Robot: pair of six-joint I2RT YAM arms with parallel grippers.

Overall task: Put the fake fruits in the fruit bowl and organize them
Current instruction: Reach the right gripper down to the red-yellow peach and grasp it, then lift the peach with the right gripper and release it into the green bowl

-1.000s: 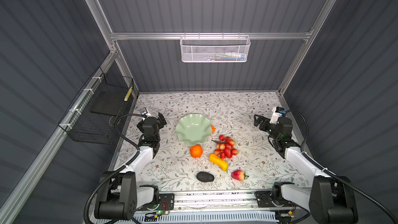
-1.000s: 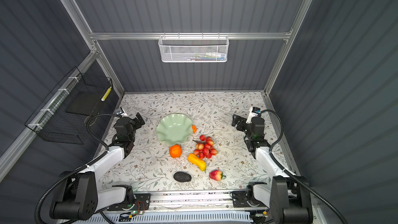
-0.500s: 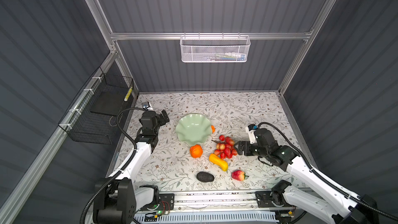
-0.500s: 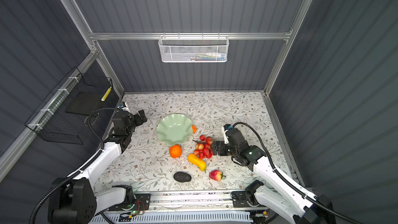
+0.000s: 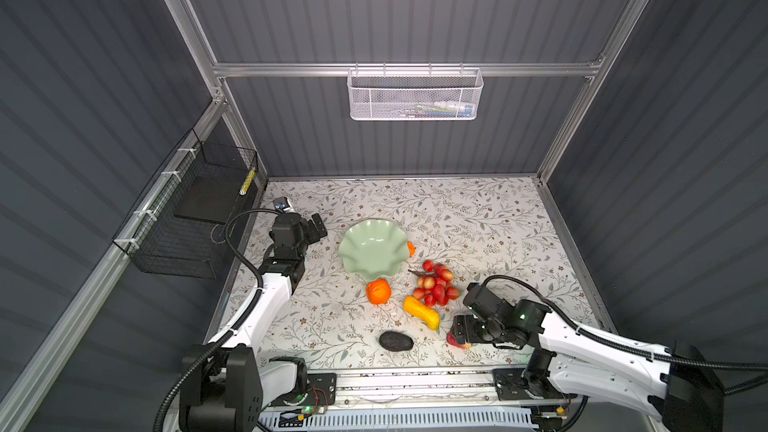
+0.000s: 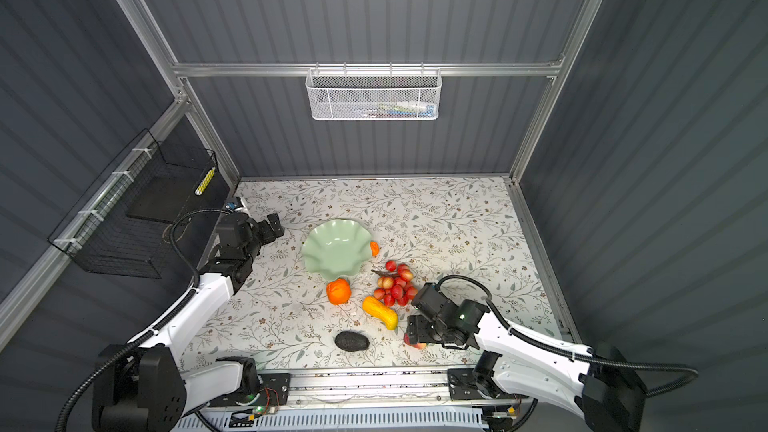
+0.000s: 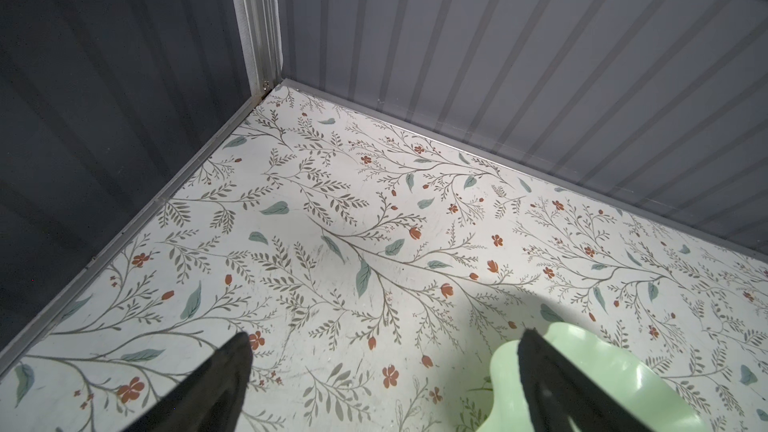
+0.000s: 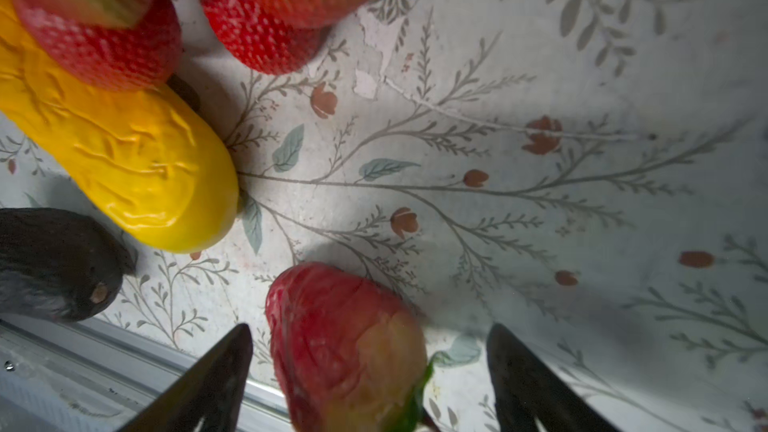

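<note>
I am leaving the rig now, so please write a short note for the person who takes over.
Left claw: open, empty, beside the bowl.
Right claw: open around the strawberry near the front edge, no grip yet.
Bowl: empty. Orange, yellow fruit, grapes and black fruit lie on the table near it; a small orange piece sits by its rim.
Done: nothing in the bowl.
To do: all six fruits.

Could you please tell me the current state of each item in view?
fruit bowl: upright, empty
strawberry: on table, not gripped
right gripper: open around strawberry
left gripper: open, empty
round orange: on table
grape bunch: on table
long yellow fruit: on table
black oval: on table
small orange piece: beside bowl rim, outside
</note>
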